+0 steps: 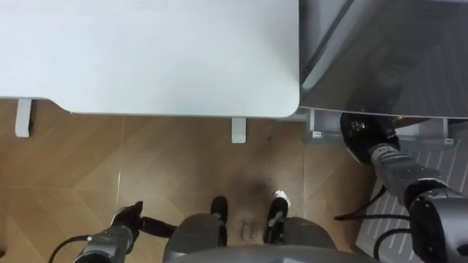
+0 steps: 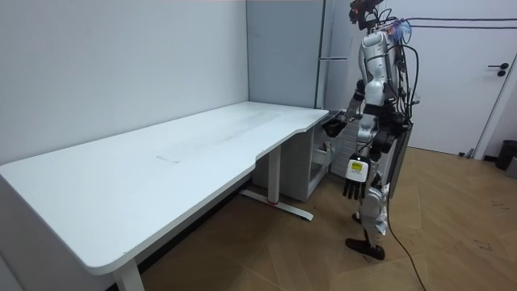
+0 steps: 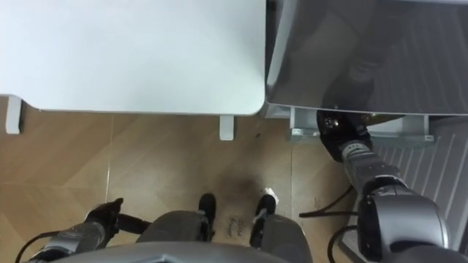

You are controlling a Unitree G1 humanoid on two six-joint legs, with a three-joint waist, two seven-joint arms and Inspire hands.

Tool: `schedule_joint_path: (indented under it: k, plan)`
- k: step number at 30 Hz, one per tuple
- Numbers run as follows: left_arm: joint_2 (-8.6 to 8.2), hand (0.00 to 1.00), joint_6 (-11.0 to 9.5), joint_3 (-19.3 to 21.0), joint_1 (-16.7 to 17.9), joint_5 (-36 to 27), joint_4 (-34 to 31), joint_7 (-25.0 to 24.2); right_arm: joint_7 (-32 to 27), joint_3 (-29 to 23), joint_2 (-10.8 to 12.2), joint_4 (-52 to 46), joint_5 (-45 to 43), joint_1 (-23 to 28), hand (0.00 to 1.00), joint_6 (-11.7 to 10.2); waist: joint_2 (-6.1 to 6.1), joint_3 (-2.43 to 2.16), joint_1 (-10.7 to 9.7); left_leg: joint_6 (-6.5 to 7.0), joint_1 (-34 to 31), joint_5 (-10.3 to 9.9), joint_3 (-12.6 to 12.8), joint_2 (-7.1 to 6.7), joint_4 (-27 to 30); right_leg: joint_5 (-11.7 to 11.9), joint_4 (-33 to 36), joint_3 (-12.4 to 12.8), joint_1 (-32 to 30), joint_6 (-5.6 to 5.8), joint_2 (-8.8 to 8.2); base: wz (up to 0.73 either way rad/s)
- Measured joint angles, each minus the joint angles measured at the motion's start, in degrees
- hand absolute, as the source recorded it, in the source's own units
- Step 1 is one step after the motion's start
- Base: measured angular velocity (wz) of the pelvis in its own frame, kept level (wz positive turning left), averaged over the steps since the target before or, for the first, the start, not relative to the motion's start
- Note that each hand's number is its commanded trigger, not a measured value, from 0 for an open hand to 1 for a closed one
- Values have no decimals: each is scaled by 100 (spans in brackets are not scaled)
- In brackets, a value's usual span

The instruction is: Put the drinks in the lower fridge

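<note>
Beside the right corner of the white desk (image 1: 146, 51) the grey fridge (image 1: 395, 51) is reached by the right hand (image 1: 363, 135), its grip indiscernible, the left hand (image 1: 126, 218) is hung relaxed and empty, the drinks' place cannot be told, and a door swung wide might be struck against that corner.

One desk (image 1: 146, 58), one fridge (image 1: 395, 66), one left hand (image 1: 128, 218), one right hand (image 1: 363, 136)

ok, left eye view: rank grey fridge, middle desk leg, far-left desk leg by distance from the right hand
1. grey fridge: top right, the right hand at its lower edge.
2. middle desk leg: centre, left of the hand.
3. far-left desk leg: at the left edge.
</note>
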Motion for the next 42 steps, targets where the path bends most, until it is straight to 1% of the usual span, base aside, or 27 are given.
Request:
schedule_joint_path:
  k: [2, 6, 9, 10, 11, 12, 13, 14, 15, 16, 17, 18, 20, 23, 28, 30, 31, 32, 33, 34, 36, 37, 42]
  plan:
    - [1, 0, -1, 3, -12, 2, -5, 7, -15, -1, -14, 0, 0, -25, 0, 6, -1, 0, 18, 1, 0, 0, -44, -10, 0, -2, 156, -7, -92, -2, -34, -13]
    - [2, 0, -20, 10, -21, 2, -17, 16, -51, -48, -93, 0, 8, -29, 0, 7, -1, 1, 27, 6, -6, 3, -39, -56, 1, -6, 152, -4, -90, 3, -75, -1]
    - [2, 0, -14, 4, -21, 0, -56, 36, -118, -44, -175, 0, 6, -39, 0, 24, -4, 2, 59, 34, 2, 20, -73, -88, 1, -18, 193, -1, -106, 18, -133, -2]
    - [3, 0, -15, 5, -20, 0, -78, 64, -171, -44, -206, 0, 11, -39, 0, 26, -5, 3, 95, 37, 14, 22, -151, -89, 0, -18, 318, -7, -176, 18, -156, -9]
    - [5, 0, -17, 3, -20, 3, -95, 120, -254, -44, -218, 1, 10, -37, 0, 27, -8, 5, 120, 51, 48, 31, -308, -95, -8, -35, 604, -19, -315, 17, -184, -11]
    - [11, 0, -18, -1, -23, 4, -105, 153, -290, -44, -214, 1, 7, -32, 0, 29, -12, 28, 129, 56, 81, 33, -490, -91, -7, -171, 708, 14, -456, 19, -168, -21]
    - [68, 0, -50, 7, -26, 5, -116, 223, -342, -35, -194, -9, -3, -52, 0, 64, -73, 46, 188, 52, 65, 31, -800, -92, 31, -143, 276, 230, -611, -156, -3, -15]
    - [106, 0, -64, 51, -21, 24, -79, 273, -415, -41, -211, -15, -10, -122, 0, 94, -152, 47, 170, 31, 1, 13, -811, -177, 62, 642, -307, 350, -705, -229, -6, 4]
    - [53, 0, -77, 78, -33, 40, -45, 298, -456, -60, -261, -22, 5, -139, 0, 85, -67, 49, 83, 7, -6, -8, -802, -154, 49, 630, -219, 286, -699, -222, -19, 30]
    - [33, 0, -87, 83, -26, 43, -37, 288, -523, -130, -341, -19, 33, -140, 0, 23, 0, 43, 42, 3, 12, -8, -613, -103, 4, 640, -270, 168, -633, -243, -5, 27]
    - [49, 0, -90, 134, -19, 28, -26, 289, -527, -143, -352, -17, 21, -143, 0, -33, 0, 44, 65, 2, 46, -7, -420, -87, -25, 651, -276, 166, -602, -261, 35, 11]
    - [54, 0, -90, 135, -17, 24, -17, 288, -548, -144, -351, 8, 21, -142, 0, -53, -5, 46, 78, 3, 79, -7, -359, -77, -50, 654, -281, 166, -579, -266, 51, 0]
    - [38, 0, -69, 132, 37, 1, -9, 253, -472, -160, -354, 19, 9, -152, 0, -11, -6, 46, 91, 3, 112, -6, -252, -79, -43, 667, -314, 184, -538, -285, 78, 0]
    - [65, 0, 41, 146, 125, 2, -14, 257, -431, -210, -355, 22, -1, -154, 0, 11, 2, 41, 85, 6, 139, -5, -235, -100, 26, 729, -416, 184, -422, -263, 87, 0]
    - [73, 0, 130, 172, 216, -30, -40, 235, -410, -227, -366, 37, -23, -140, 0, 36, 5, 33, 61, 12, 133, -1, -231, -115, 148, 763, -475, 173, -329, -248, 83, 6]
    - [71, 0, 124, 181, 217, -32, -51, 234, -408, -223, -373, 42, -40, -123, 0, 36, 7, 31, 50, 12, 147, -1, -235, -109, 161, 769, -477, 144, -289, -256, 76, 7]
    - [68, 0, 124, 187, 217, -31, -52, 228, -408, -220, -372, 81, -66, -118, 0, 37, 9, 24, 50, 12, 175, 0, -234, -104, 161, 771, -483, 113, -244, -261, 70, 3]
    - [69, 0, 123, 187, 216, -31, -55, 221, -400, -220, -375, 150, -112, -119, 0, 37, 8, 1, 49, 12, 214, 0, -234, -100, 159, 770, -484, 70, -206, -264, 62, 3]
    - [69, 0, 120, 189, 215, -31, -60, 221, -389, -221, -378, 190, -147, -120, 0, 37, 11, -1, 42, 11, 229, 0, -235, -97, 160, 769, -489, 44, -172, -266, 58, 7]
    - [68, 0, 119, 218, 219, -32, -59, 219, -383, -222, -383, 258, -250, -120, 0, 37, 10, -35, 15, 11, 256, 0, -237, -96, 159, 769, -492, 18, -131, -266, 52, 8]
    - [68, 0, 117, 289, 219, -35, -58, 217, -376, -222, -384, 303, -355, -120, 0, 38, 11, -37, -41, 12, 328, 0, -230, -98, 155, 769, -495, 11, -61, -265, 47, 4]
    - [69, 0, 116, 332, 216, -40, -59, 217, -372, -222, -387, 317, -421, -120, 0, 38, 7, -59, -60, 12, 341, 0, -204, -99, 154, 772, -494, 14, -53, -262, 43, -5]
    - [69, 0, 95, 375, 207, -54, -55, 214, -296, -221, -409, 386, -645, -114, 0, 37, 14, -71, -104, 13, 467, 0, -121, -94, 144, 792, -494, 38, 64, -257, 42, -3]
